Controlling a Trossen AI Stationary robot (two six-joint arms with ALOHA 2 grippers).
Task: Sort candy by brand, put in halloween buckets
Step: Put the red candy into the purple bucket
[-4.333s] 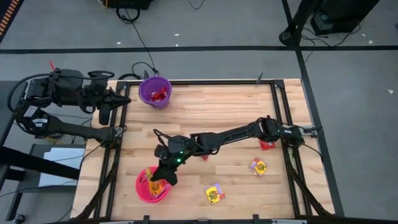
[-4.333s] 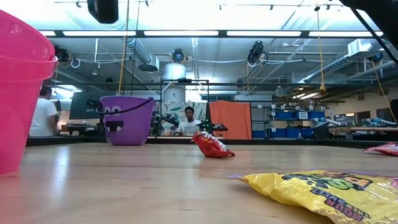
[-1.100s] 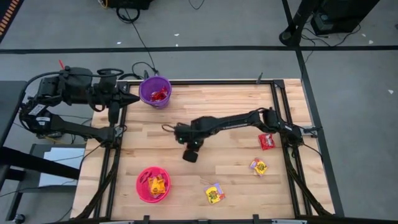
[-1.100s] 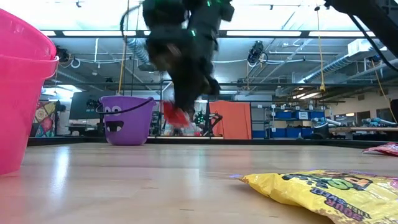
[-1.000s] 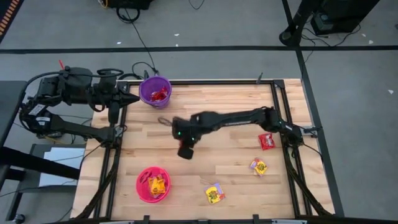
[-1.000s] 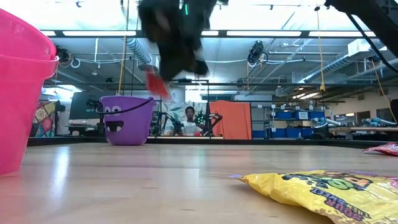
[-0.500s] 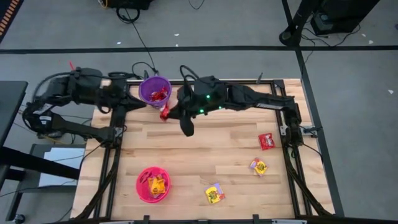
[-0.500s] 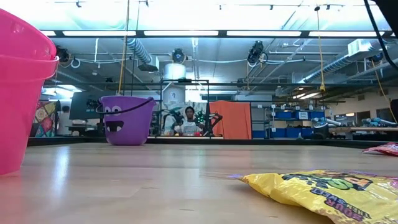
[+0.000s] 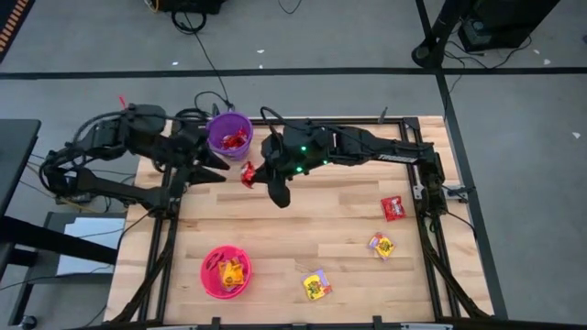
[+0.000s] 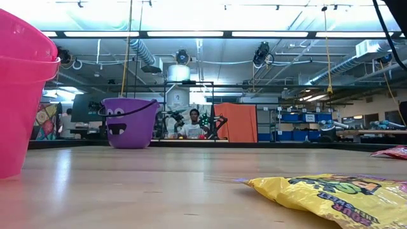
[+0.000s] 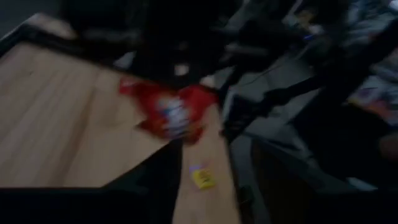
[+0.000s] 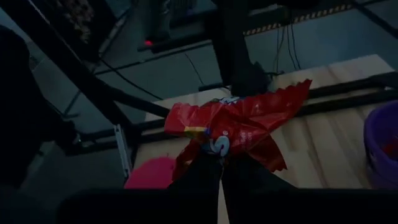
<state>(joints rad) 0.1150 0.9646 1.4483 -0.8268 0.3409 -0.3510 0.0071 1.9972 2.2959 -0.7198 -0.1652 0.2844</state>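
Note:
A red candy packet hangs above the table just near of the purple bucket, with my right gripper shut on it. The purple bucket holds red packets. My left gripper stands open just left of the held packet, apart from it. The pink bucket at the near left holds yellow candy. One red packet and two yellow ones lie flat on the table's right half. Neither gripper shows in the low view. My right gripper pinches the red packet at the middle of one long edge between its two shut fingers. The fingers reach in from the table's right, about level. The packet is lifted clear of the table and spreads out beyond the fingertips, crumpled.
The two arms nearly meet at the far left, beside the purple bucket. In the low view the pink bucket stands close at the left, the purple bucket farther back, and a yellow packet lies in front. People show in the room beyond.
My right gripper has carried the red packet from the table's middle up and toward the far left, to beside the purple bucket. My left gripper has moved toward the table's right and near edges, up to the packet, and has opened.

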